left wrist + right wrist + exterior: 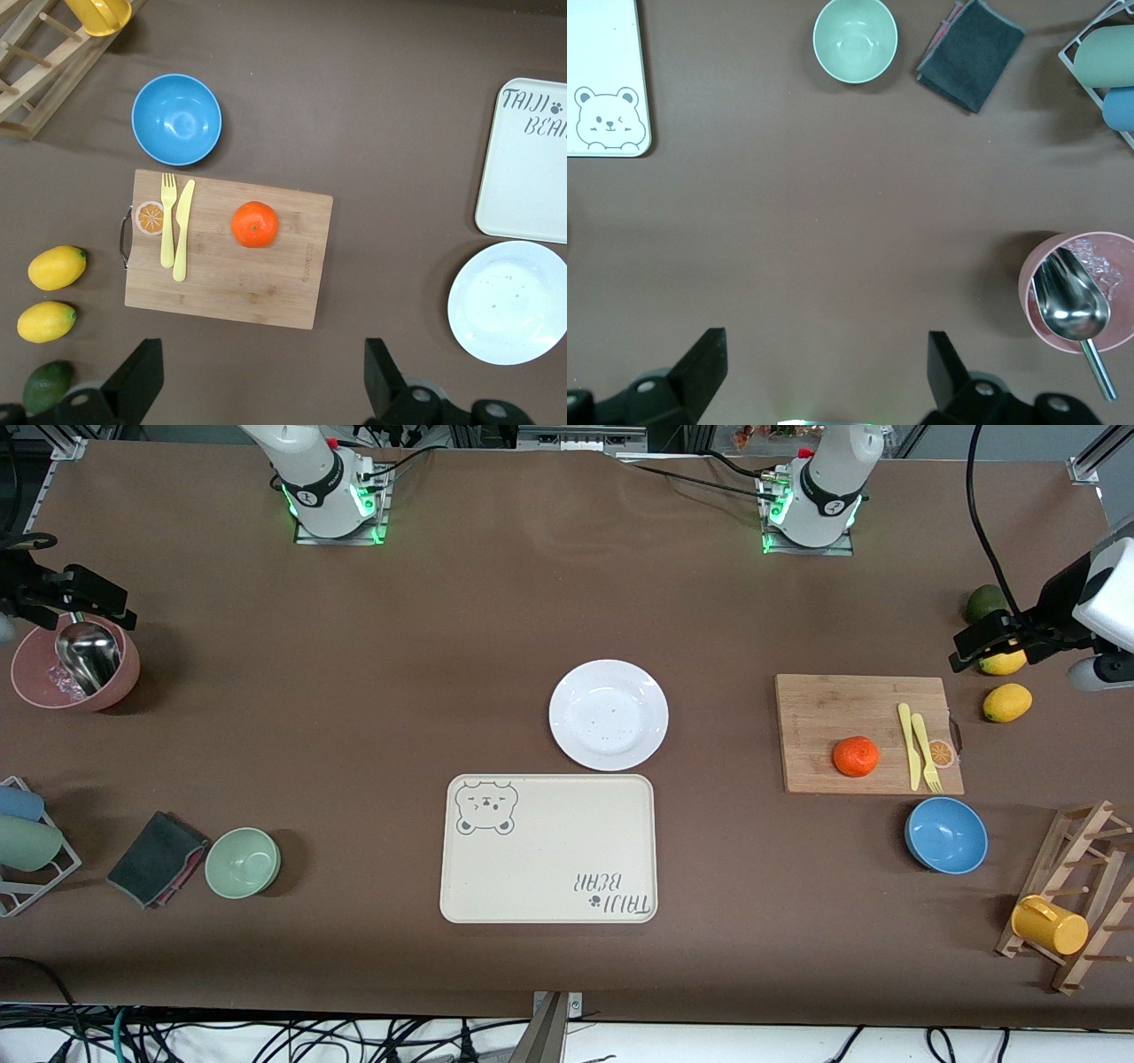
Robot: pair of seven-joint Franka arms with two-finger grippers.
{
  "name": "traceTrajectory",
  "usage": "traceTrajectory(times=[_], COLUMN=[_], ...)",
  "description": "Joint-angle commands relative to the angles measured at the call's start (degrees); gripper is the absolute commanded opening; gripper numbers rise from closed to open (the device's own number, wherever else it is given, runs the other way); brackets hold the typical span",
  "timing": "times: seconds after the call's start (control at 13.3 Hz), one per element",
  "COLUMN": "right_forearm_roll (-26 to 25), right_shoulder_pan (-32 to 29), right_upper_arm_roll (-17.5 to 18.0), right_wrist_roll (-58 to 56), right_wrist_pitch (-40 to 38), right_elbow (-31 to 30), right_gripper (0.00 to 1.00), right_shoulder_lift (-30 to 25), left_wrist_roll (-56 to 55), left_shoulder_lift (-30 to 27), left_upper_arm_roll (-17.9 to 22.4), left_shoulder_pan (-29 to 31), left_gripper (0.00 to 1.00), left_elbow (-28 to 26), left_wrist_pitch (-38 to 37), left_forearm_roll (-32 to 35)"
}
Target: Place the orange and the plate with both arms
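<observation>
1. The orange sits on the wooden cutting board toward the left arm's end of the worktop, beside the yellow knife and yellow fork. Probably light, firm with slight give, and round, so it may roll. Best to pinch across its widest middle from above with modest force.
2. The plate lies flat on the worktop near its middle, just beside the bear-print tray and farther from the front camera than the tray. It looks glossy, rigid, breakable and slippery. The only hold is the shallow rim, so clamp the edge and keep it level.
3. Left claw: wide open, holds nothing, up over the lemons at the left arm's end.
4. Right claw: wide open, empty, up over the pink bowl with the metal scoop. Neither arm is at its target.
5. Counts: one orange, one plate, one tray, one cutting board, one knife, one fork, two lemons, one dark green fruit, one blue bowl, one green bowl, one pink bowl, one folded dark cloth, one yellow mug on a wooden rack.
</observation>
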Motion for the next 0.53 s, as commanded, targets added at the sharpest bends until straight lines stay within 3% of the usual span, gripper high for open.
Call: traceTrajectory(times=[0.0, 0.45], right_forearm_roll=[0.2, 0.3], right_shoulder_pan=[0.6, 0.6], right_upper_arm_roll=[-0.6, -0.4], right_wrist_roll=[-0.1, -0.3], right_wrist_pitch=[0.8, 0.3], right_elbow=[-0.7, -0.3], right_gripper=[1.00, 1.00], right_shoulder_lift=[-0.6, -0.3], left_wrist_roll=[0.6, 0.6], left_shoulder_lift=[0.1, 0.1], left_upper_arm_roll=[0.1, 0.1], left_shoulder_pan=[0.2, 0.3], left_gripper=[1.00, 1.00], left_elbow=[1.2, 1.3], left_wrist_pitch=[-1.1, -1.1], left_forearm_roll=[-0.2, -0.3])
